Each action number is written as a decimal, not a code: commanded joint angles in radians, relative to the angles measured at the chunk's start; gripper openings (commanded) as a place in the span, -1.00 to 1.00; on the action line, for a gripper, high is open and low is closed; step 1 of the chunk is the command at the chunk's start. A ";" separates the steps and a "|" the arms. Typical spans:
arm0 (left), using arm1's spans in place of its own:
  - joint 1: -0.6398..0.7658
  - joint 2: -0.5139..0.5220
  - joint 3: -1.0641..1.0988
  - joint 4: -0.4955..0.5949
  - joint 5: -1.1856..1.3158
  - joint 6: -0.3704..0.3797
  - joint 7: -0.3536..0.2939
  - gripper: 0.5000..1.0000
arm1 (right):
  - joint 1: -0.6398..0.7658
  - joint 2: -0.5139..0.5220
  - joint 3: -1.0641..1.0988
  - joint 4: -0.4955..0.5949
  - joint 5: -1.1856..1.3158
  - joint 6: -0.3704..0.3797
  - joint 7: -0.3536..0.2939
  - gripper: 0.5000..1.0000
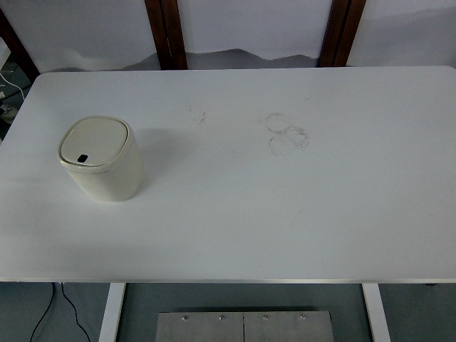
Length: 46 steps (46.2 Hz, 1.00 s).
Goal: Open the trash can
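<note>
Neither hand can be seen, so it cannot be told if the fingers are spread or curled. On the left side of the white counter (pixel 285 214) a cream trash can (pixel 103 160) is stood upright, and its lid (pixel 95 142) is shut flat, with a small dark button (pixel 83 158) near its front edge. Nothing has been done yet; the lid is still to be opened.

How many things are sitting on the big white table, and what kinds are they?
Trash can, cream, lid closed: 1
Dark ring-shaped smudges on the table: 1 cluster
Robot hands in view: 0
Total things on the table: 1, the trash can; the smudges are only marks.
</note>
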 commanded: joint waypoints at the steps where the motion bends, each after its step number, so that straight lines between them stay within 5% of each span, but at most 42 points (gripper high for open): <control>1: 0.000 0.000 0.000 0.000 0.000 0.000 0.000 1.00 | 0.000 0.000 0.000 0.000 0.000 0.000 0.000 0.98; 46: 0.014 -0.005 0.000 0.000 0.002 0.000 0.000 1.00 | 0.000 0.000 0.000 0.000 0.000 0.000 0.000 0.98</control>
